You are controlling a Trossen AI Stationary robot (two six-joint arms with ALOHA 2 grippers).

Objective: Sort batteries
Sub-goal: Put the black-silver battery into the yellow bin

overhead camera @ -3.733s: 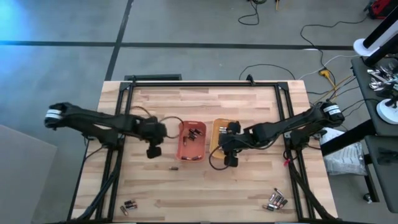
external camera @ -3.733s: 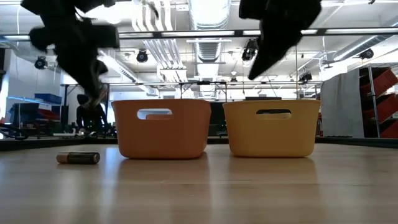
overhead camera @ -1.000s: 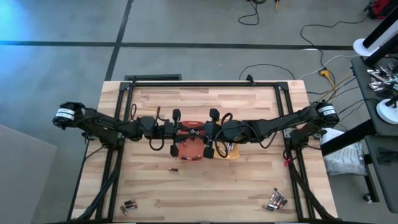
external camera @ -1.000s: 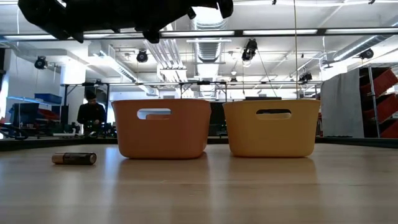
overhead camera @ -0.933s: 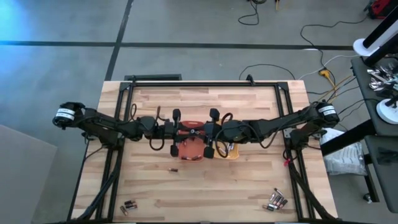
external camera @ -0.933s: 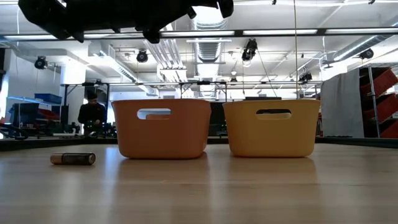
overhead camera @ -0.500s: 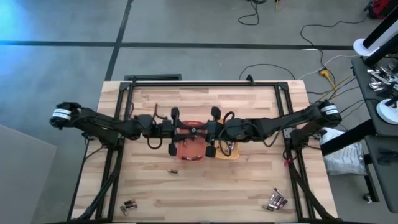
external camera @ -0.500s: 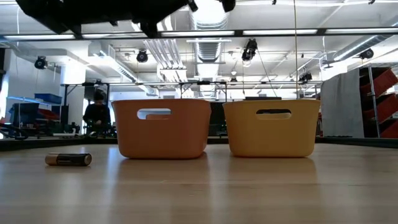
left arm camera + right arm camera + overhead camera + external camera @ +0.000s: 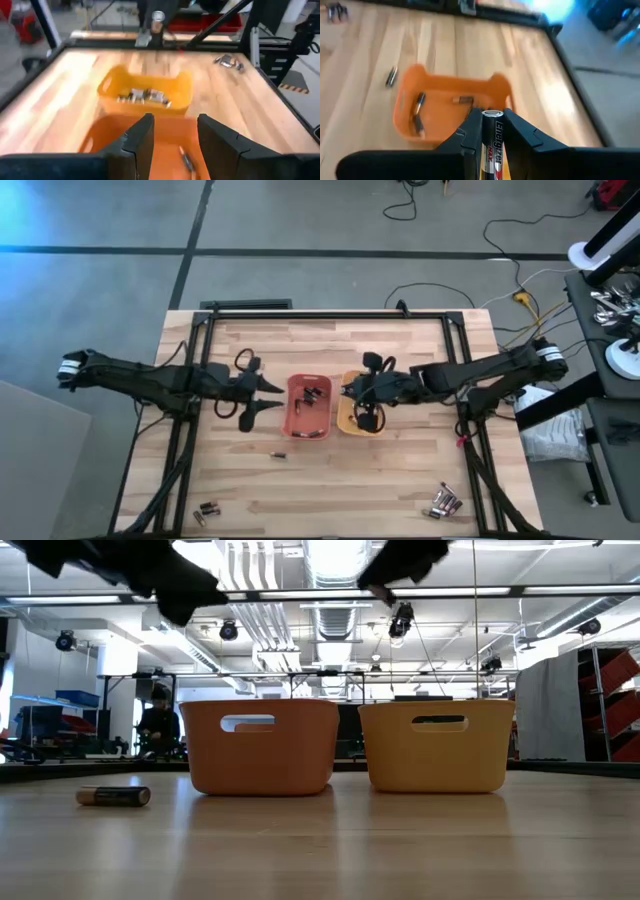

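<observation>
Batteries (image 9: 310, 396) lie in your orange tray (image 9: 309, 425); more fill the yellow tray (image 9: 180, 95). Your right gripper (image 9: 490, 131) pinches an Energizer cell (image 9: 491, 145) above that yellow tray. Left gripper (image 9: 172, 137) is parted, empty, beside the orange tray.

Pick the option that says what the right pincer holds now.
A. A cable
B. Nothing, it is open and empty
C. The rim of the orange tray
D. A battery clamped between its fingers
D. In the right wrist view the right pincer is shut on a silver and black battery that stands upright between its fingers, above the yellow tray.
</observation>
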